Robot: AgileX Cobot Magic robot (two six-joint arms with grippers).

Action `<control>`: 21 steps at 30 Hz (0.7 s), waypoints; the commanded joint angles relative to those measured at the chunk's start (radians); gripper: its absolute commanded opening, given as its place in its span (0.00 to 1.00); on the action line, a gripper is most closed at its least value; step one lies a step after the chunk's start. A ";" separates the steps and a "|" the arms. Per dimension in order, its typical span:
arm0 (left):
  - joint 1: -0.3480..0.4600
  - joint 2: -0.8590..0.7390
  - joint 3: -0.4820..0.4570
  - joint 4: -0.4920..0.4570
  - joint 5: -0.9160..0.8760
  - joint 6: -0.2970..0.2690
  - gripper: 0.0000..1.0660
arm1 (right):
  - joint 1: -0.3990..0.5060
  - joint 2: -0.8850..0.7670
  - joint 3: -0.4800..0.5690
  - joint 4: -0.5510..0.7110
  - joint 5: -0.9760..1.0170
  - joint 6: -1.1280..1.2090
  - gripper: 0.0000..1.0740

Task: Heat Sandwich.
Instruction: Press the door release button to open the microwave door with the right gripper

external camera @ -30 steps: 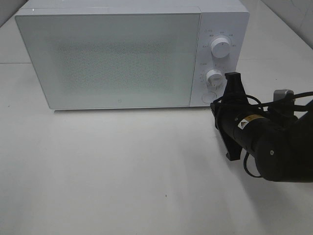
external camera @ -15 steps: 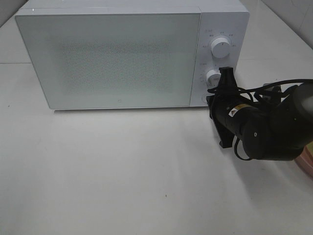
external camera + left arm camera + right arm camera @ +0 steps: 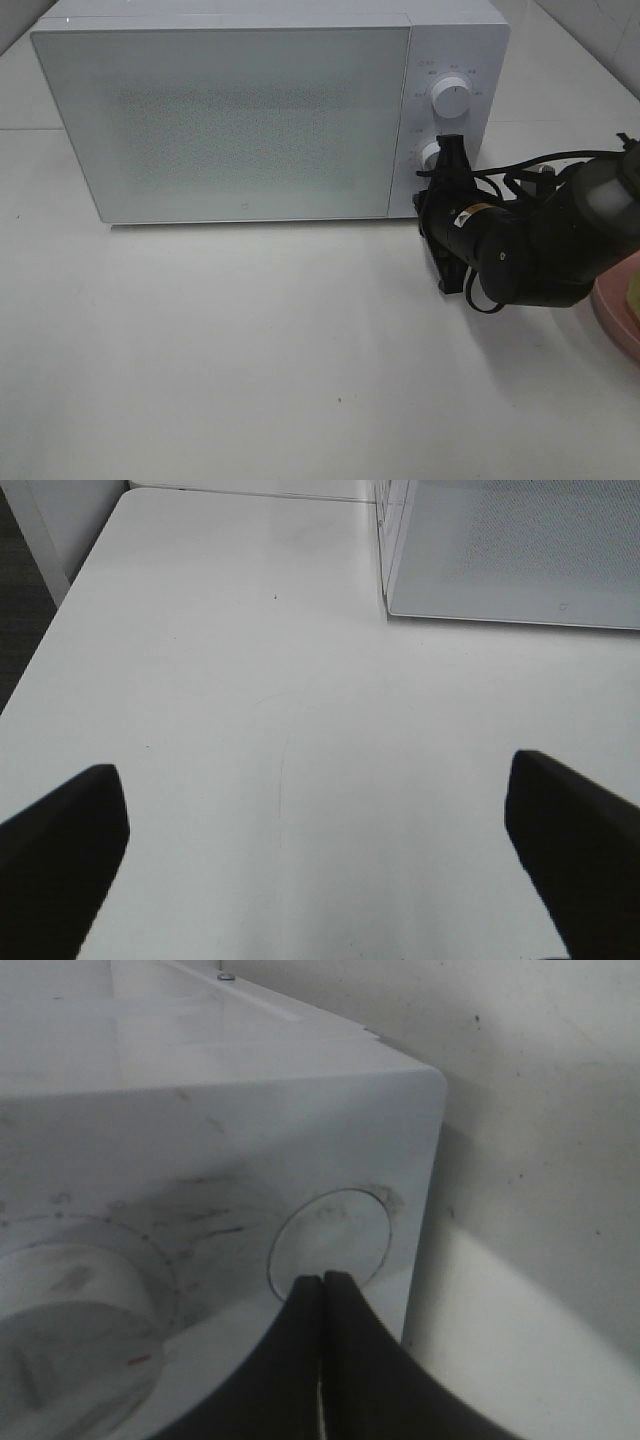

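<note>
At the right end of the microwave's [image 3: 230,120] front, low on its control panel, the right gripper [image 3: 322,1280] has its jaws pressed flat together, holding nothing. Its joined tip rests against the lower rim of the round button [image 3: 330,1235] beneath the dials. I take this for the door release, so the job looks barely begun. The door is shut, nothing is inside as far as I can see, and opening, loading, closing and setting the timer all remain.

Over the bare table [image 3: 250,350] toward its left side, the left gripper [image 3: 320,860] hangs with jaws wide and nothing between them.

Towards the table's right edge, in front of the microwave's right corner, lies a pink plate [image 3: 612,308], mostly cut off. A pale sliver on it is probably the sandwich [image 3: 634,285]. Too little shows to tell which way it points or how its long axis runs.
</note>
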 commanded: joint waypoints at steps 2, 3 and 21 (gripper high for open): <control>0.002 -0.029 0.004 -0.006 -0.004 -0.001 0.92 | -0.004 0.002 -0.009 0.028 -0.053 -0.015 0.00; 0.002 -0.029 0.004 -0.006 -0.004 -0.001 0.92 | -0.005 0.002 -0.010 0.030 -0.058 -0.019 0.00; 0.002 -0.029 0.004 -0.006 -0.004 -0.001 0.92 | -0.050 0.030 -0.044 0.038 -0.083 -0.036 0.00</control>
